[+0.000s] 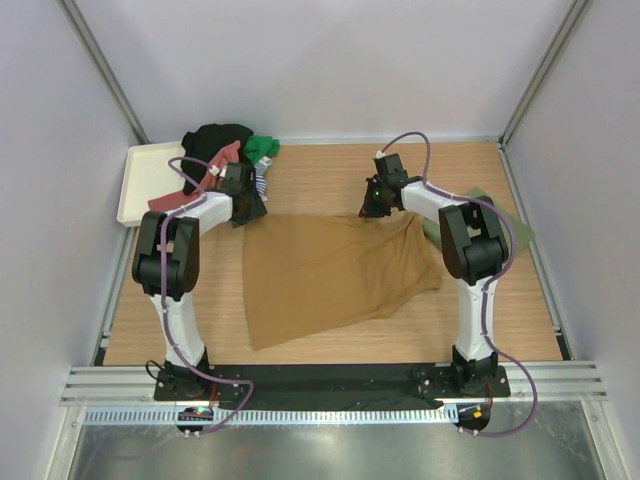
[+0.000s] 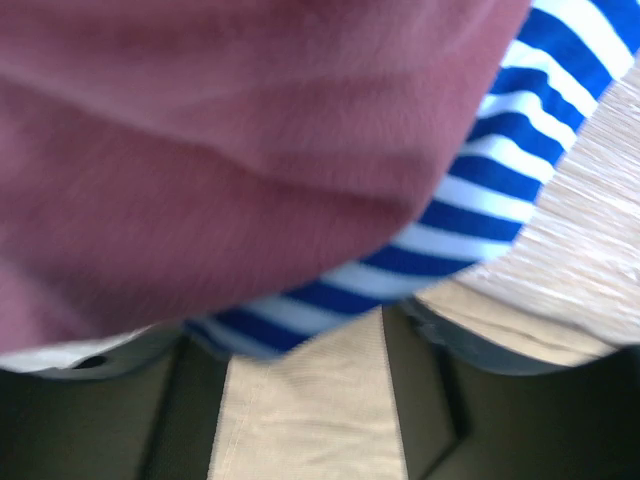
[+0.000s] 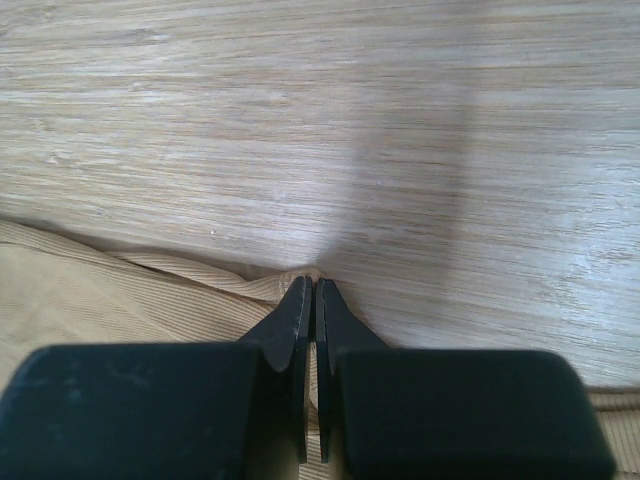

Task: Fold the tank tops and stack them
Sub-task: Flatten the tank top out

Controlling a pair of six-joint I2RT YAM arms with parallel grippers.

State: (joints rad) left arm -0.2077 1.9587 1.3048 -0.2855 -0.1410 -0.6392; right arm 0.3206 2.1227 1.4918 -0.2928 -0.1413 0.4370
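Step in hand: I'd say I'm spreading the mustard brown tank top (image 1: pixel 335 277) flat on the table (image 1: pixel 330 170) ahead of the first fold.
My right gripper (image 3: pixel 312 290): fingers pressed together, pinching the far edge of the mustard cloth, a small pucker at the tips.
My left gripper (image 1: pixel 243 190): over the top's far left corner, right by the heap; my wrist view is blurred, mustard cloth between the fingers, so I cannot tell if I hold it.
Where the tops are: mustard one mid-table; the heap of unfolded tops (image 1: pixel 225 150), black, red, green and blue-striped, at far left beside the cream tray (image 1: pixel 140 180); an olive green top (image 1: pixel 520 232) under my right arm.
Next move: probably pull both far corners taut, evenly, then fold.
Risk: uneven tension wrinkles it.
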